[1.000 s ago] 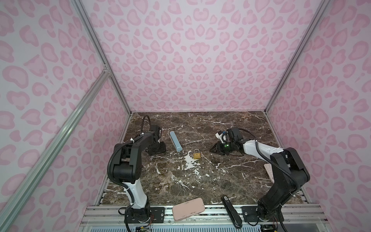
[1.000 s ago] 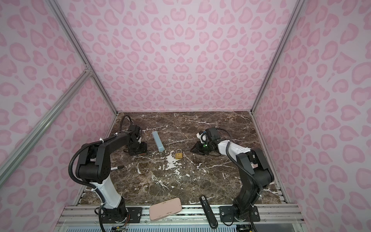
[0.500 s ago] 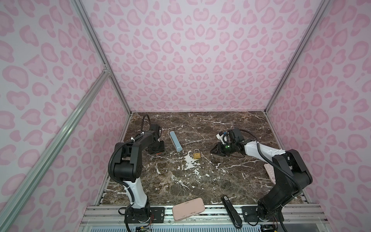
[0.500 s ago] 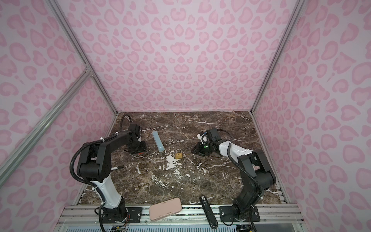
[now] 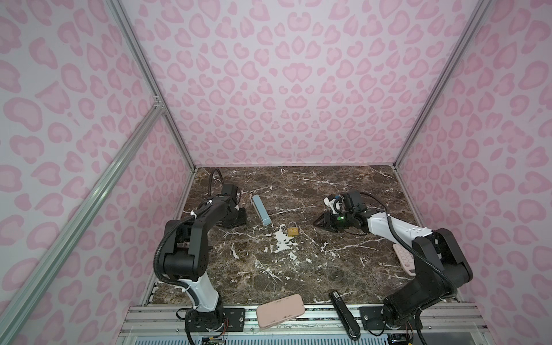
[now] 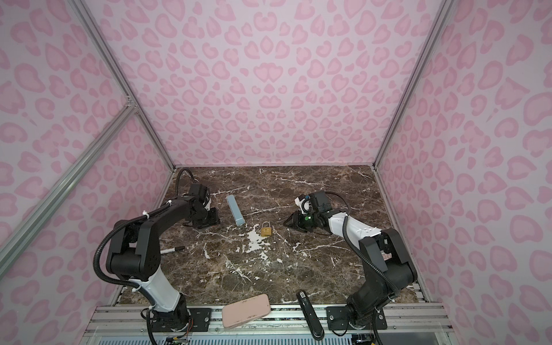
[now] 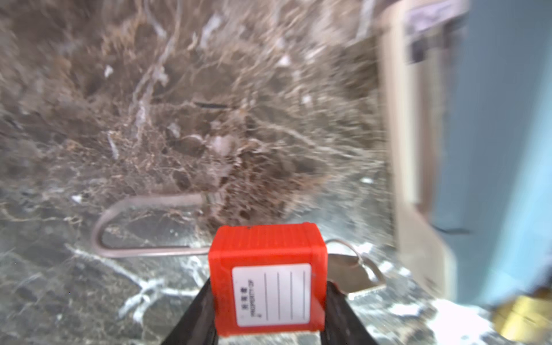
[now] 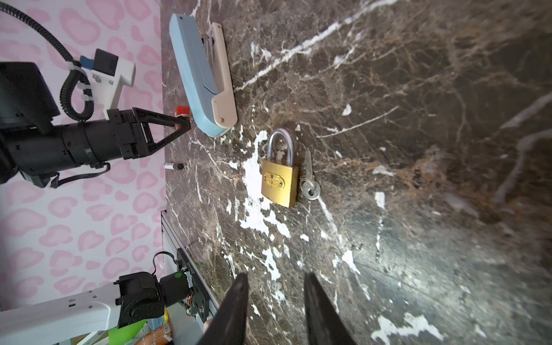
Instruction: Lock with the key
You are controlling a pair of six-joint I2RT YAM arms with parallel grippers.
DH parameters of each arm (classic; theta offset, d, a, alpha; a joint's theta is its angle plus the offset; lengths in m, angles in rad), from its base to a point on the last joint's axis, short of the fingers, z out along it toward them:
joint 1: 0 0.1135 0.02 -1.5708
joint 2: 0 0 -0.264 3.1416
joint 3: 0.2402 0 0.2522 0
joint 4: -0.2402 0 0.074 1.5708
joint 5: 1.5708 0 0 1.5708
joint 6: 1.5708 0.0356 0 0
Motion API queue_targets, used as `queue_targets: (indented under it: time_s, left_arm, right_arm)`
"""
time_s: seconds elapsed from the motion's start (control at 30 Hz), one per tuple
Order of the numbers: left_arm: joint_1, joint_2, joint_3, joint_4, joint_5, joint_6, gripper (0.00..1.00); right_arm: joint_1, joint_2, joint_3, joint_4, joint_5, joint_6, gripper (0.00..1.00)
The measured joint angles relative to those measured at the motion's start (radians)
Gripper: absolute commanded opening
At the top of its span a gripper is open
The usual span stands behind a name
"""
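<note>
A: Boxed in by pink spotted walls [image 5: 292, 89] at the back and both sides.

B: Framed at the corners with silver aluminium posts [image 5: 149, 86], plus a slanted strut [image 5: 89, 203] across the left side.

A: Down below, dark brown marble tabletop [image 5: 298, 268], veined white, with a pale chipped patch [image 5: 280, 239] near the middle.

B: Edged in front by a slotted metal rail [image 5: 316, 317]. Evenly lit, soft glare on the stone.
</note>
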Motion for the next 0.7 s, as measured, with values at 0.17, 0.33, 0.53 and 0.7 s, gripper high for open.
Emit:
queue_targets:
  time_s: [0.17, 0.33, 0.53, 0.7]
  left_arm:
    - [-0.045, -0.146, -0.053, -0.006, 0.026, -0.035, 0.39]
    - [-0.143, -0.289, -0.055, -0.015, 0.024, -0.064, 0.39]
    - [-0.307, -0.409, -0.023, -0.021, -0.021, -0.085, 0.39]
    - [-0.452, -0.460, -0.018, 0.019, -0.055, -0.064, 0.38]
  right_arm:
    - [0.000, -0.063, 0.000, 0.002, 0.022, 0.043, 0.38]
    - [0.002, -0.154, 0.005, 0.005, 0.052, 0.075, 0.41]
    - [0.073, -0.180, 0.080, 0.027, 0.097, 0.122, 0.49]
    - [0.142, -0.124, 0.177, 0.053, 0.115, 0.159, 0.51]
